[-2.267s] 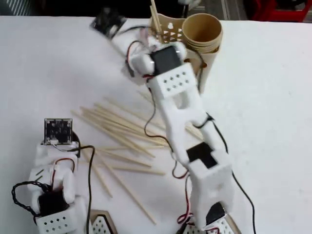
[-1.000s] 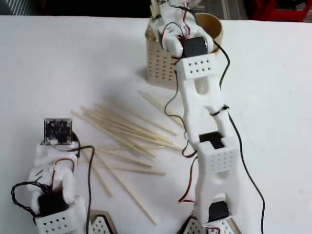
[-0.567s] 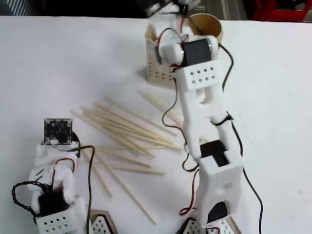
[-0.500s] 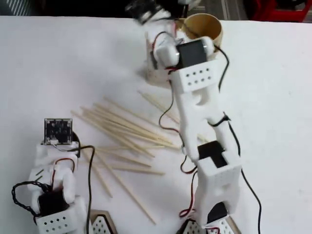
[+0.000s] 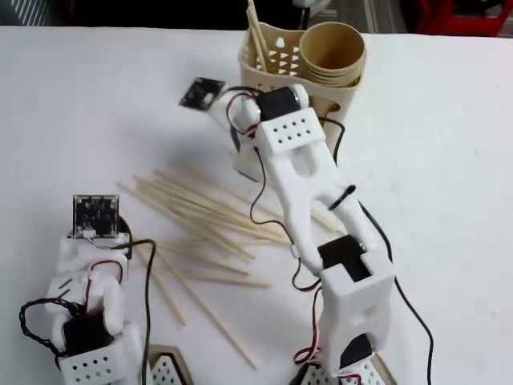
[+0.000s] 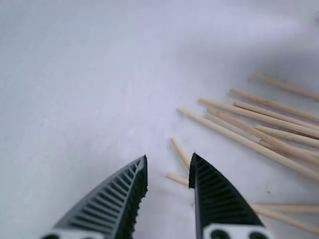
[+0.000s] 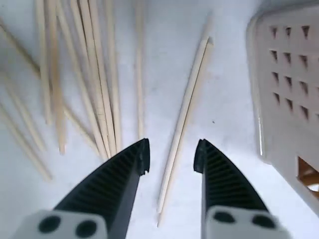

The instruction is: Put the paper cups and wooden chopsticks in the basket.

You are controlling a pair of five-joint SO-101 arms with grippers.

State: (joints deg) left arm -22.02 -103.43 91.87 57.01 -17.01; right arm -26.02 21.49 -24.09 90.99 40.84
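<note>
The cream perforated basket (image 5: 276, 60) stands at the table's far side with stacked paper cups (image 5: 333, 46) and upright chopsticks (image 5: 256, 32) in it. Many wooden chopsticks (image 5: 208, 220) lie scattered mid-table. My right arm (image 5: 296, 160) stretches to the basket's near left corner. My right gripper (image 7: 172, 149) is open, low over a pair of chopsticks (image 7: 185, 122) beside the basket wall (image 7: 289, 99). My left arm (image 5: 88, 265) rests at the near left. My left gripper (image 6: 168, 159) is open a little, with a chopstick end (image 6: 180, 152) just beyond its tips.
A fan of more chopsticks (image 7: 94, 94) lies on the other side of my right gripper from the basket. White tabletop (image 5: 96, 104) stretches to the left of the basket. Wooden base plates (image 5: 164, 369) sit at the near edge.
My right arm has swung back from above the basket and come down to the table beside it, over the loose chopsticks. The left arm has kept still.
</note>
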